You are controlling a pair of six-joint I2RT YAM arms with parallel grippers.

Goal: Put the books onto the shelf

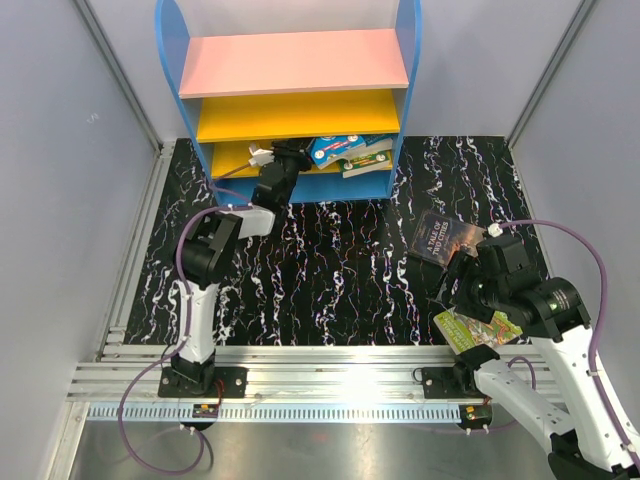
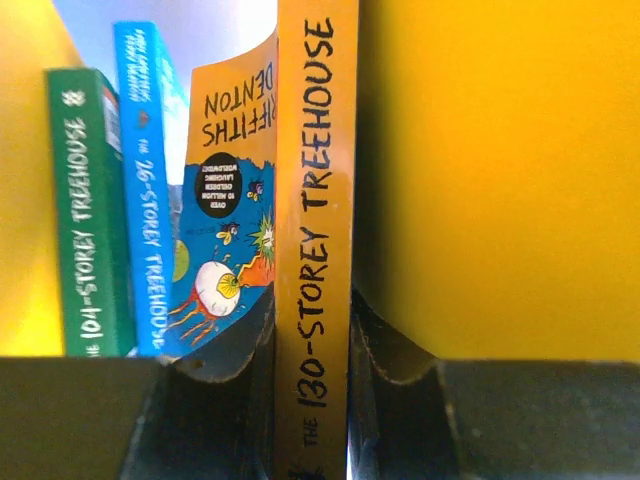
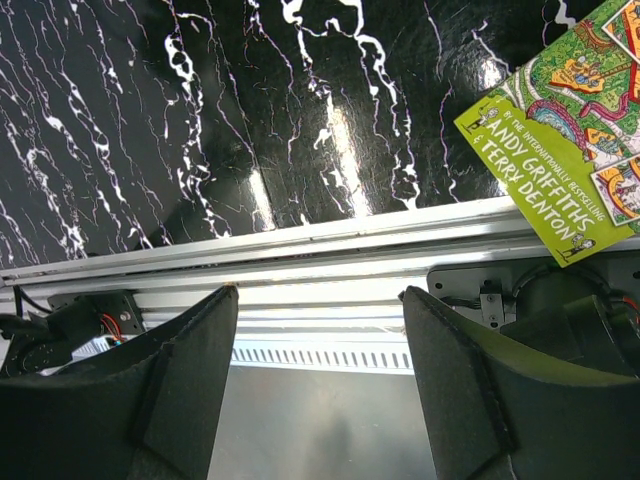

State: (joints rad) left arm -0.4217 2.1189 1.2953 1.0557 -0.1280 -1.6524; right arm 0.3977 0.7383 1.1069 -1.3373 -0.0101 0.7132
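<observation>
Inside the shelf's lowest bay: left gripper noted clenched on the orange "130-Storey Treehouse", 1 finger against each cover near the spine. The book lies flat. Alongside it, spines outward, green "104-Storey Treehouse" and blue "26-Storey Treehouse" are packed together, toward the bay's right half.

Right of the shelf, on the black mat, dark "A Tale of Two Cities" is laid flat, untouched.

Further right and well forward of the shelf, a lime-green paperback is laid flat, 1 corner over the metal rail. Right gripper hangs just beside it, released, nothing between the fingers.

Paperbacks judged light, thin, floppy, glossy-slick; hold best taken at the spine, the stiffest edge. Overhanging corner judged the easiest purchase.
</observation>
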